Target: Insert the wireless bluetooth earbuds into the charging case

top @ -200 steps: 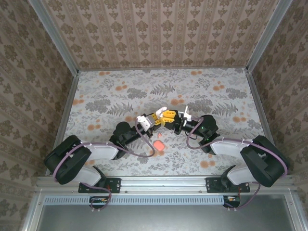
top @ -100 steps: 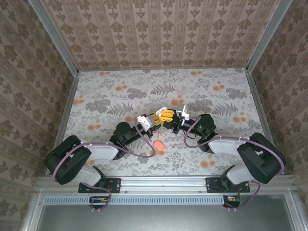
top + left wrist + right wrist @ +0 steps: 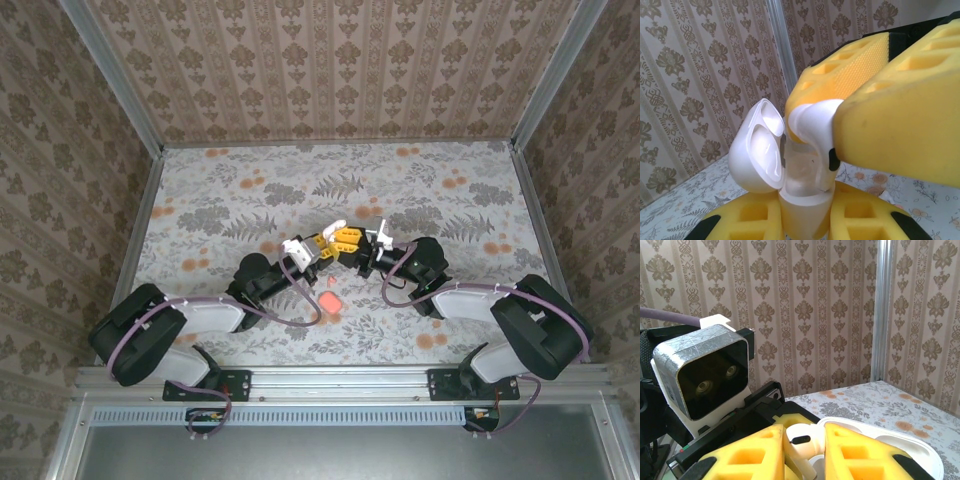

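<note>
White earbud poised in the mouth of the open charging case, both held up where the two arms meet.

The right jaws are pressed together on a glossy white earbud [image 3: 809, 125]. Its rounded head sits between their yellow foam pads, and its stem hangs below them into the charging case [image 3: 800, 202]. A dark tip shows on the stem and a small dark slit on the head. The left jaws pinch the white case from both sides, just beneath the right jaws. The case stands upright, its smooth hollow lid [image 3: 757, 152] swung open to one side of the earbud. From the right wrist, the earbud head peeks up between that arm's own pads. A small pinkish-red object [image 3: 330, 300] lies on the flowered surface [image 3: 450, 190], apart from both jaws on the side nearer the arm bases; it is too small to tell what it is.
</note>
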You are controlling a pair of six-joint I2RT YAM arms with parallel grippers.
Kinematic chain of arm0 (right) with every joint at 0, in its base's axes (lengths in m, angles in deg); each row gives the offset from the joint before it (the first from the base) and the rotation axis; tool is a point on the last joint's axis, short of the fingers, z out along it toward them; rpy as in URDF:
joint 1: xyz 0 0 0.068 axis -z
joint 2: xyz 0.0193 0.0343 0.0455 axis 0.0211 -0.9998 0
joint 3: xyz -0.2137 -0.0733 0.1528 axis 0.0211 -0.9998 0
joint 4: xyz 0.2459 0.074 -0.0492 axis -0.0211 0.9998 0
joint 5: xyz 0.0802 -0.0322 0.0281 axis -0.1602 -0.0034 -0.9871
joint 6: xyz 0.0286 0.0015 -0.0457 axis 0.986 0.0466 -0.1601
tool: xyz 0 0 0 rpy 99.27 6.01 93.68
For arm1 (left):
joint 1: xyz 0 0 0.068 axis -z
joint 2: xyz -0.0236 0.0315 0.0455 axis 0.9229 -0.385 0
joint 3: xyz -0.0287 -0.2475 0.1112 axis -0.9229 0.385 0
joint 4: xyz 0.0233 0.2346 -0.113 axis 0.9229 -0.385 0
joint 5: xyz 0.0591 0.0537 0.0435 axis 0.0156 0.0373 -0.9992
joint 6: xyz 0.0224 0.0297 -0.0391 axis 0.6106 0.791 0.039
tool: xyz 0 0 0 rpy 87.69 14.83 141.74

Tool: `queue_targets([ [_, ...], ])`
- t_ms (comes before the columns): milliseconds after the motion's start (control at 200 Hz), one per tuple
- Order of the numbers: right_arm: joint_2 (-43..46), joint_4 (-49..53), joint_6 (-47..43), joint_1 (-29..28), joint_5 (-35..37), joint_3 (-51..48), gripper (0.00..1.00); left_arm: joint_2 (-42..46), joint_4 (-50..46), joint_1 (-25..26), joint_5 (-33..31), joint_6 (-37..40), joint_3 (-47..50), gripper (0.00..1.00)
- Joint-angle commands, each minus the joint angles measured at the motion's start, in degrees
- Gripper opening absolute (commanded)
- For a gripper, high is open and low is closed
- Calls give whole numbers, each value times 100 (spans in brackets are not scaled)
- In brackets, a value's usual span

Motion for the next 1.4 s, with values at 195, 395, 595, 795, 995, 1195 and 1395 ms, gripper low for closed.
queue_targets([
  [195, -191, -114, 46, -30, 169, 146, 23, 238, 364, 66, 213, -122, -204, 8],
  [395, -273, -123, 79, -30, 147, 208, 23, 248, 367, 70, 270, -146, -217, 8],
  [595, -369, -129, 81, -33, 274, 123, 23, 349, 367, 78, 268, -143, -199, 8],
  [795, -442, -113, 146, -22, 461, 37, 23, 500, 366, 81, 198, -132, -163, 8],
  [995, -543, -112, 385, -22, 644, 50, 22, 643, 369, 76, 111, -124, -137, 8],
  [1195, -549, -78, 467, -22, 617, 59, 22, 660, 361, 92, 77, -101, -142, 8],
  [1395, -429, 11, 596, -2, 549, 68, 23, 651, 323, 100, -174, -51, -104, 8],
])
